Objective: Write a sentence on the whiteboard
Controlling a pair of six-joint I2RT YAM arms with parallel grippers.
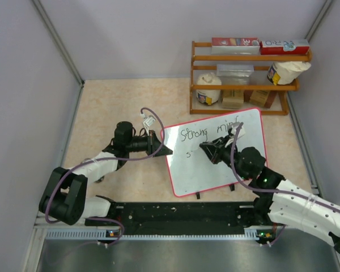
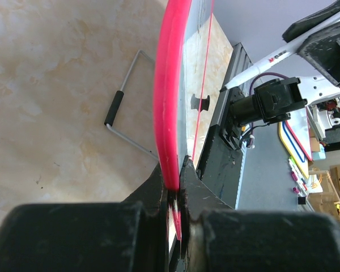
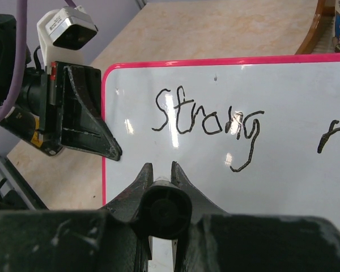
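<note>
Whiteboard: left hand clamps its left edge; right hand grips a pen over its face.

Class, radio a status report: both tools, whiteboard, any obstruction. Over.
Left tool shut on edge of red-framed glossy white whiteboard. Right tool shut on white marker pen, over board. Black handwriting reads "Strong mind", next word begun below with an "s". Wooden shelf beyond far edge.
</note>
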